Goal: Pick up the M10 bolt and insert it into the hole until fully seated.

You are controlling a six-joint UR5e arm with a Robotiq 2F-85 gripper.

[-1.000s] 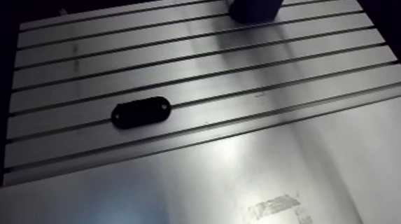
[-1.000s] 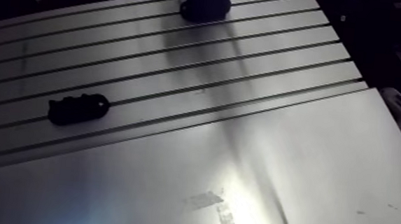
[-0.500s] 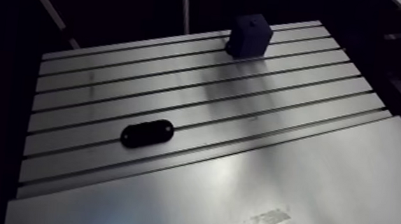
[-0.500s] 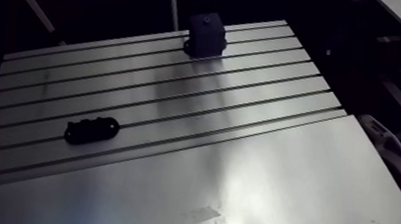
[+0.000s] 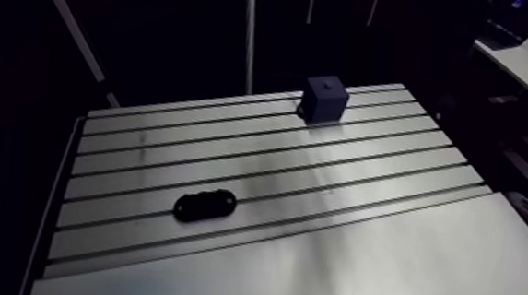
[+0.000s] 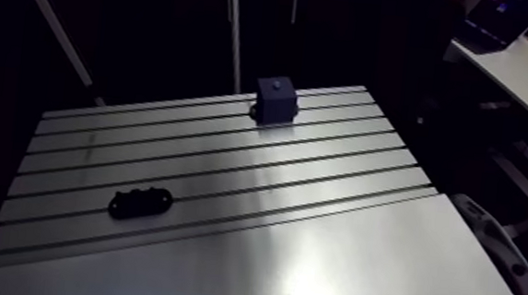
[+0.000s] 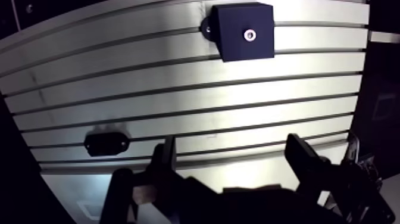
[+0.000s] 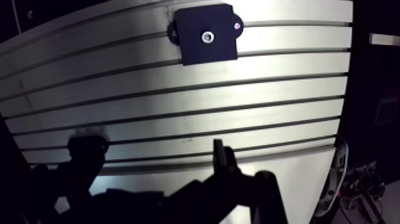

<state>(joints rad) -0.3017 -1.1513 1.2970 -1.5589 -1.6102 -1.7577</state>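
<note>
A dark blue block [image 5: 325, 100] with a small bright bolt head on its top [image 7: 249, 35] stands at the slotted table's [image 5: 258, 153] far edge. A black oblong piece [image 5: 205, 206] lies flat on the slats toward the left, also seen in the wrist view [image 7: 106, 143] beside my left finger. The bolt is plainly recognisable in the wrist view. My gripper [image 7: 235, 161] shows only in the wrist view, high above the table's near slats, open with nothing between its fingers [image 7: 167, 161]. The block lies well ahead of it.
A smooth aluminium plate [image 5: 358, 270] covers the near part of the table. The table ends in dark drops at its left side [image 5: 55, 194] and far edge. A pale curved part [image 6: 499, 246] sits off the right edge.
The arm camera has pulled up and back, so the whole table looks smaller and its far edge has come into view. The block and the oblong piece keep their places on the slats.
</note>
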